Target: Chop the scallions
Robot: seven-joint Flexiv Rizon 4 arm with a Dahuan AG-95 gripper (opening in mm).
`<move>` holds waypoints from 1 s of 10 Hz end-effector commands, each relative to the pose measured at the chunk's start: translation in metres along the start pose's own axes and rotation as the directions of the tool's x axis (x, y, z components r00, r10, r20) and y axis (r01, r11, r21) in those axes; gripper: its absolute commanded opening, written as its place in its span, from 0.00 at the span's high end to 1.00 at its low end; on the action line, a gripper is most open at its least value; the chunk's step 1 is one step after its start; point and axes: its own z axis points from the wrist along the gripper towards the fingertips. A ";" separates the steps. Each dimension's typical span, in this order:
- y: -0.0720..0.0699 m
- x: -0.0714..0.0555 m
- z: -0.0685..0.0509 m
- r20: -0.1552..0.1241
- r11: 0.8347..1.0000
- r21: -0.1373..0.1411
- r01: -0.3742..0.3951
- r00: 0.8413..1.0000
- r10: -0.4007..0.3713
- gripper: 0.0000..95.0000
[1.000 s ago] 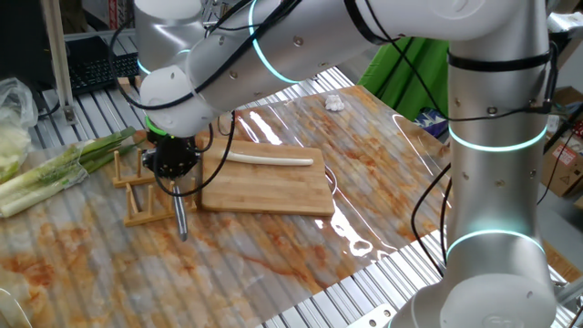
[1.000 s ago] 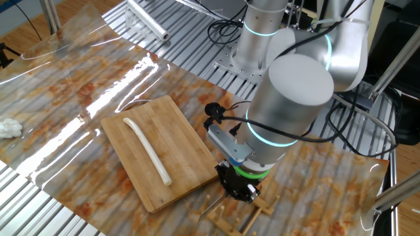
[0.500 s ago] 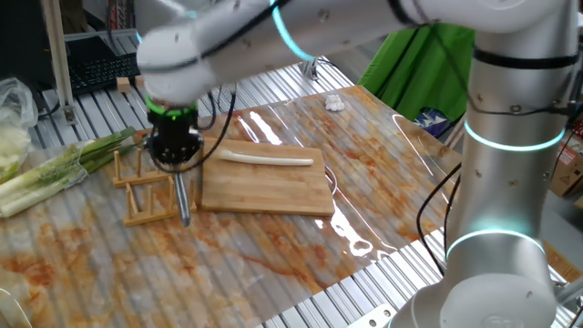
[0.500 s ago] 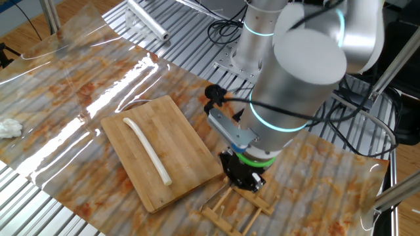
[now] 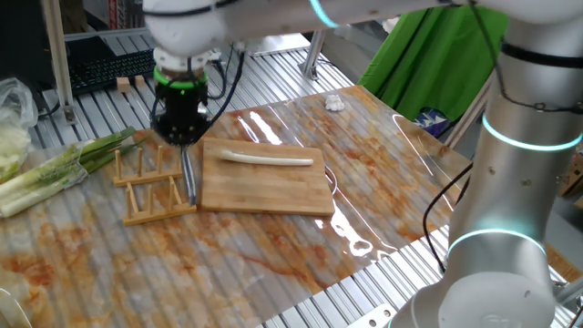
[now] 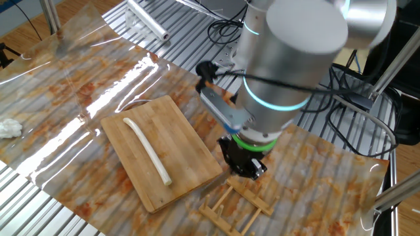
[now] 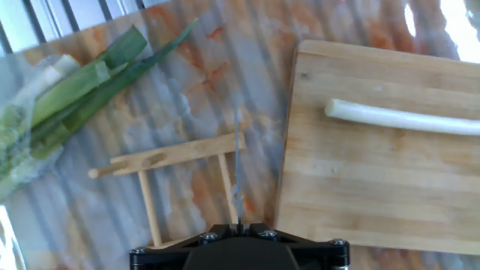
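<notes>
The scallions are one pale white stalk lying lengthwise on the wooden cutting board. The stalk shows again in the other fixed view, and on the right in the hand view. My gripper hangs above the wooden rack, just left of the board, shut on a slim grey knife that points straight down. In the hand view the thin blade runs out from between the closed jaws, over the wooden rack and just left of the board.
A small wooden rack stands left of the board. A bunch of thick green-and-white leafy stalks lies at the far left. A crumpled white wad sits at the back, and a roll of clear film lies beyond the mat.
The arm has risen and shifted a little toward the board, carrying the knife up from the rack. The stalk and board have not moved.
</notes>
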 end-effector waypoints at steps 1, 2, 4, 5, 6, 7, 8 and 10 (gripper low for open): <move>-0.006 -0.005 -0.012 -0.002 1.000 -0.002 -0.024 1.000 0.024 1.00; -0.014 -0.012 -0.016 -0.003 0.999 -0.003 -0.035 0.999 0.035 1.00; -0.029 -0.029 -0.016 -0.005 0.999 -0.009 -0.053 0.999 0.053 1.00; -0.033 -0.037 -0.015 -0.006 0.998 -0.009 -0.065 0.998 0.065 1.00; -0.039 -0.045 -0.013 -0.004 0.997 -0.006 -0.073 0.997 0.073 1.00; -0.048 -0.056 -0.009 -0.004 0.998 -0.007 -0.068 0.998 0.068 1.00; -0.052 -0.060 -0.007 -0.003 0.998 -0.007 -0.066 0.998 0.066 1.00; -0.068 -0.073 0.001 -0.002 0.998 -0.014 -0.058 0.998 0.058 1.00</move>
